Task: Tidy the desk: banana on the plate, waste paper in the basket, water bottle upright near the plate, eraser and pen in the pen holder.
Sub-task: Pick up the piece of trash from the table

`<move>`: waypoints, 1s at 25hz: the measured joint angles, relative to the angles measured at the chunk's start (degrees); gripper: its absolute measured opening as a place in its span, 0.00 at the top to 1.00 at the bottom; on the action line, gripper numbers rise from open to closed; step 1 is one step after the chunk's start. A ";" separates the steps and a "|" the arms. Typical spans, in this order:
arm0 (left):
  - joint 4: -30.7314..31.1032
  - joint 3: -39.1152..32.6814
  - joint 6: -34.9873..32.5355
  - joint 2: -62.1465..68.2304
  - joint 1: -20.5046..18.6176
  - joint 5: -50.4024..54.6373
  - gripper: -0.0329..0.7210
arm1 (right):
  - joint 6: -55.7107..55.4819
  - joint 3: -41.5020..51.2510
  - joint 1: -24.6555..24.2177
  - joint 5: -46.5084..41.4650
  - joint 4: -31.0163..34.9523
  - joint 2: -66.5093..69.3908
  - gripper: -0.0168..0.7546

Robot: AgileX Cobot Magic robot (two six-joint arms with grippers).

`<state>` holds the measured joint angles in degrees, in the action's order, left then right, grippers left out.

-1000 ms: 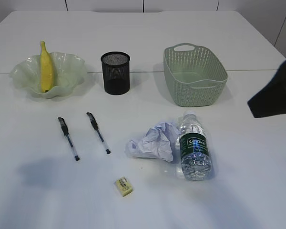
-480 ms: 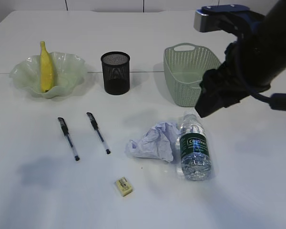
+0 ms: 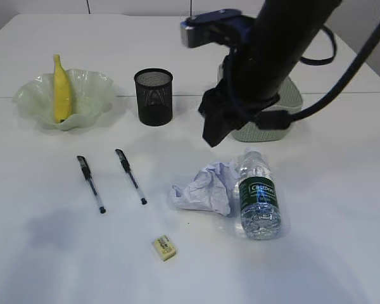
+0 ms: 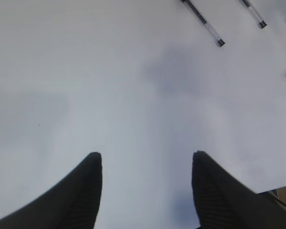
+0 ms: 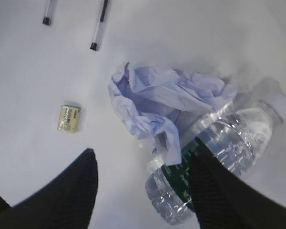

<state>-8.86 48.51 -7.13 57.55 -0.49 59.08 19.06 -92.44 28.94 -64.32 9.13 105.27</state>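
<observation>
The yellow banana lies in the pale green wavy plate at the back left. Crumpled waste paper touches the water bottle, which lies on its side. Two pens and a yellow eraser lie loose on the table. The black mesh pen holder stands empty. My right gripper hangs open above the paper and bottle, touching neither. My left gripper is open over bare table, with pen tips far ahead.
The green woven basket stands at the back right, partly hidden behind my right arm. The table's front edge shows at the lower right of the left wrist view. The eraser lies left of the right gripper.
My right arm has swung in from the right edge, across the basket, to above the paper and bottle. Nothing on the table has moved.
</observation>
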 joint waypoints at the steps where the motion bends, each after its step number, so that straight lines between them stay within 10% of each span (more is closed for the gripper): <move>1: 0.00 0.00 0.00 0.00 0.00 0.00 0.38 | 1.59 -0.48 1.22 -0.10 -1.54 1.04 0.40; 25: 0.00 0.00 0.00 0.00 0.00 1.35 0.38 | 17.60 -1.02 2.93 -2.28 -7.00 6.99 0.33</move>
<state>-8.86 48.51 -7.13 57.55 -0.49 60.43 36.67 -93.45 31.88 -66.60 2.13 112.25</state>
